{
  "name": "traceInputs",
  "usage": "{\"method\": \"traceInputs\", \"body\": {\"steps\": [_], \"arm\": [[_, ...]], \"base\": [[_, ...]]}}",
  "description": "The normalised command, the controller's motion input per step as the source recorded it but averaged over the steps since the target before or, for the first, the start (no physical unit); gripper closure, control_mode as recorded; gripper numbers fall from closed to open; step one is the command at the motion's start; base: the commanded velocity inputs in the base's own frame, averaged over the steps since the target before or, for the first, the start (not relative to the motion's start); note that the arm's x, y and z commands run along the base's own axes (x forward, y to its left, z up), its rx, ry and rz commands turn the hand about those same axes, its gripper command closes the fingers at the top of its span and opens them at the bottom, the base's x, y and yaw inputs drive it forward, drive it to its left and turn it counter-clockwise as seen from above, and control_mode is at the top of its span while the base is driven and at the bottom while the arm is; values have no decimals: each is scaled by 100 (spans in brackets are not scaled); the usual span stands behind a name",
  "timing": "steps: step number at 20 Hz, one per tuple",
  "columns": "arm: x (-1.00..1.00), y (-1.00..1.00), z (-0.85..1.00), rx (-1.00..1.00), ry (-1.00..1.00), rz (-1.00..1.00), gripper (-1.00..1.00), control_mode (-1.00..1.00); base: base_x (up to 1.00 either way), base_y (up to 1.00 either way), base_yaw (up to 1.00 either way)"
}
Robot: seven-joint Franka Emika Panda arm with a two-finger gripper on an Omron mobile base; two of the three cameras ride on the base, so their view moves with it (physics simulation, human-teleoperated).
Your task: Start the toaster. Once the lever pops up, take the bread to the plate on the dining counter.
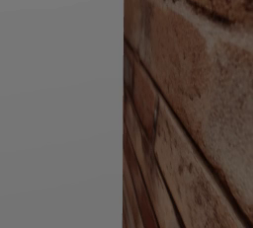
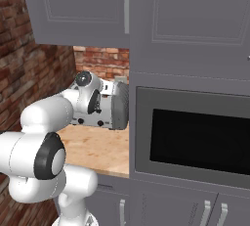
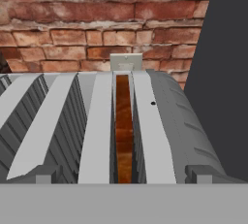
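Note:
The grey ribbed toaster lies right below my hand in the hand view, its slots running away from me. The bread, a brown slice seen edge-on, sits down in the right-hand slot. My gripper hovers over that slot, open, its fingertips spread wide on either side with nothing between them. In the right base view the toaster stands at the back of a wood-topped counter, half hidden behind my arm. The plate and the dining counter are out of view.
A brick wall with a pale socket rises just behind the toaster. A dark built-in oven and a tall grey cabinet close off the right. Grey wall cabinets hang above. Brick and a grey panel stand close on the left.

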Motion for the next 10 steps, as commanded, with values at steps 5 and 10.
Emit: {"method": "traceInputs", "body": {"steps": [5,10], "arm": [[0,0,0,0,0,0,-100,-100],[0,0,0,0,0,0,-100,-100]], "base": [[0,0,0],[0,0,0]]}}
